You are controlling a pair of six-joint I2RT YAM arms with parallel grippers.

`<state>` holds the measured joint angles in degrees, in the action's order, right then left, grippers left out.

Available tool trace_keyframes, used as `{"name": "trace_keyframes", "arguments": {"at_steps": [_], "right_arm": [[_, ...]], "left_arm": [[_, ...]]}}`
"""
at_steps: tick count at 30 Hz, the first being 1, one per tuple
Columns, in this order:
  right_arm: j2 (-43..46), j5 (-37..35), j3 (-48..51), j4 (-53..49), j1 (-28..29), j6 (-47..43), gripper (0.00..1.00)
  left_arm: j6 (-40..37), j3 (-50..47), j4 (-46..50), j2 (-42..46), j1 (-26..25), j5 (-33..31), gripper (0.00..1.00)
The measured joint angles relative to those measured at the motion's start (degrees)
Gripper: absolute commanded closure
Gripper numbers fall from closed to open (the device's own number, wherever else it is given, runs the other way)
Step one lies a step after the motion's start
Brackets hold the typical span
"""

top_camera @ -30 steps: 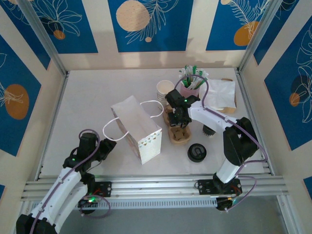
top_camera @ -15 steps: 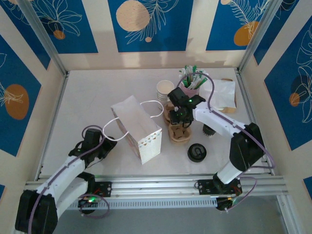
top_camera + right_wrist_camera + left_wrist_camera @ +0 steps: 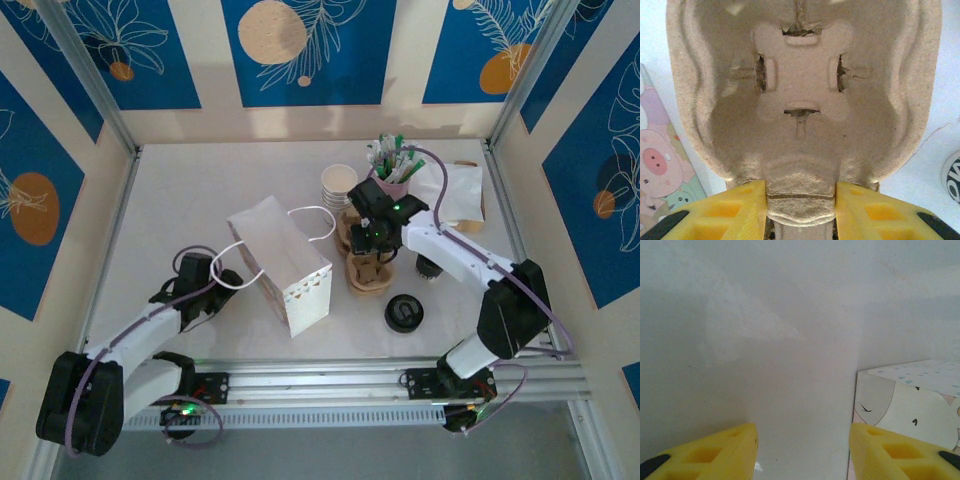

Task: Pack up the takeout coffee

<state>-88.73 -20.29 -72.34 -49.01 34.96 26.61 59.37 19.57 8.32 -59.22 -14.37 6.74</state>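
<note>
Top view first: the bag (image 3: 283,262) sits mid-surface (image 3: 180,190). The carrier (image 3: 367,278) is just right of it, with the right pincer (image 3: 368,243) on its middle. The left pincer (image 3: 216,282) is near the bag's left handle (image 3: 236,268). We can't tell from up here whether the bag's mouth is open wide enough. Our worry is the carrier catching the paper edge and shoving the bag along instead of going in. The cups (image 3: 338,185) just beyond the carrier and the lid (image 3: 404,313) on its near side are close enough to get knocked by a wide swing.

Left wrist view: the left pincer is released. Its yellow fingers (image 3: 715,452) are apart with only bare surface between them, and the bag's corner is off to the right. So nothing is steadying the bag. If the pincer closes from here, we reckon it grabs air, not the handle.

Right wrist view: the right pincer is grasping the carrier by the narrow bridge between its cup wells, fingers tight on either side. That's a small bite on soft pulp, so the carrier could pivot, sag or tear loose when lifted. The bag is right beside it on the left.
</note>
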Motion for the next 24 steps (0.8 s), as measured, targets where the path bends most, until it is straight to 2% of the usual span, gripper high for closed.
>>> {"name": "trace_keyframes", "arguments": {"at_steps": [6, 10, 13, 18, 21, 24], "right_arm": [[-1.07, 3.26, 0.09, 0.85, -1.29, 2.14, 0.62], [-2.36, -2.01, -2.16, -2.45, 0.68, 2.64, 0.61], [-3.34, -1.92, -3.10, -2.25, 2.45, 2.60, 0.62], [-3.67, -2.38, -3.02, -2.97, 1.95, 3.50, 0.61], [-3.26, 0.11, -1.64, -1.33, 0.44, 3.93, 0.61], [-2.99, -0.11, -1.18, -1.64, -0.28, 4.46, 0.61]], "left_arm": [[-0.44, 0.00, 0.68, 2.21, 0.17, -1.84, 0.50], [-0.13, -0.02, 0.52, 2.58, 0.83, -2.40, 0.54], [0.52, -0.02, -1.29, 1.92, 0.92, -2.19, 0.54], [0.68, -0.02, -9.11, -4.68, 1.03, 2.14, 0.54], [0.72, 0.09, -14.27, -10.40, 0.96, 5.81, 0.54], [0.90, 1.36, -16.37, -14.14, 0.46, 7.63, 0.54]]}}
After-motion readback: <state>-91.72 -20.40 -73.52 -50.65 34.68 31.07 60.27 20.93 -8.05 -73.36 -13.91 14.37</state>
